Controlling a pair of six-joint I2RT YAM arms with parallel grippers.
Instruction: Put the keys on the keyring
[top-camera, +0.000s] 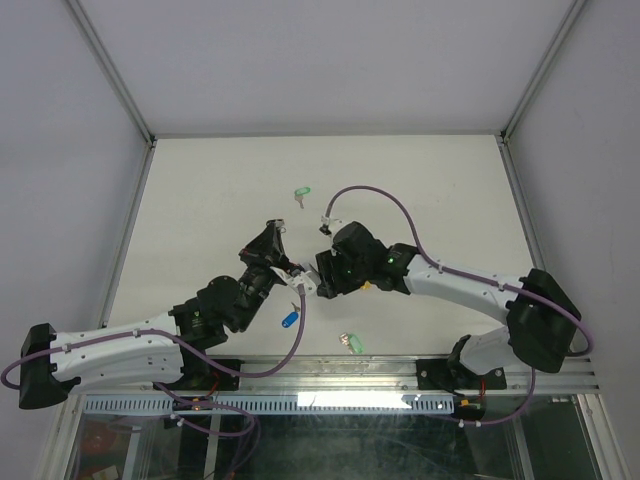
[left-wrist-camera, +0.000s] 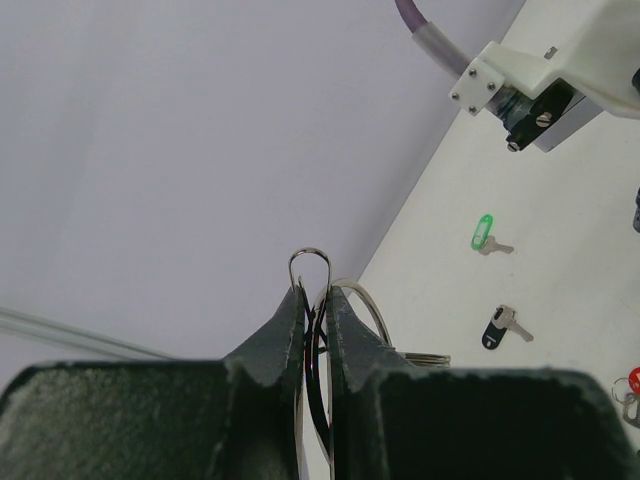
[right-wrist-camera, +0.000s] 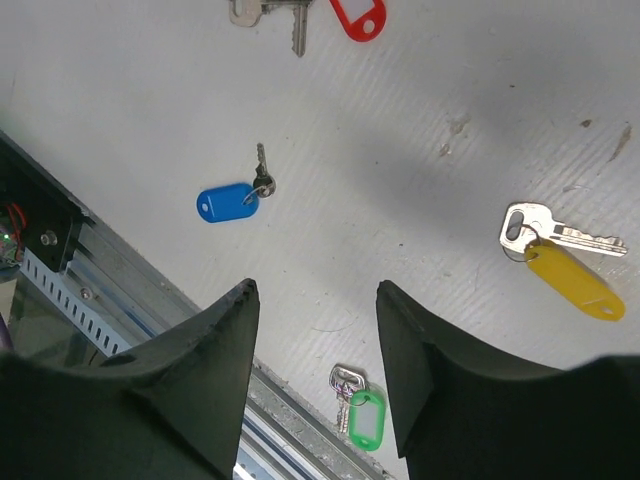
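Note:
My left gripper (left-wrist-camera: 315, 295) is shut on the keyring (left-wrist-camera: 310, 249); thin silver wire loops stick out above and to the right of its fingertips. It is held up off the table (top-camera: 200, 200), at mid-table in the top view (top-camera: 275, 242). My right gripper (right-wrist-camera: 317, 290) is open and empty above the table, just right of the left one (top-camera: 303, 283). Loose keys lie below it: blue tag (right-wrist-camera: 228, 200), red tag (right-wrist-camera: 358, 15), yellow tag (right-wrist-camera: 570, 272), green tag (right-wrist-camera: 365, 415). Another green-tag key (left-wrist-camera: 483, 232) and a black-tag key (left-wrist-camera: 497, 325) lie farther out.
A metal rail (top-camera: 330, 372) runs along the table's near edge, close to the near green key (top-camera: 352, 343). The blue key (top-camera: 290, 319) lies between the arms. The right arm's purple cable (top-camera: 375, 195) loops over the far middle. Grey walls enclose the table.

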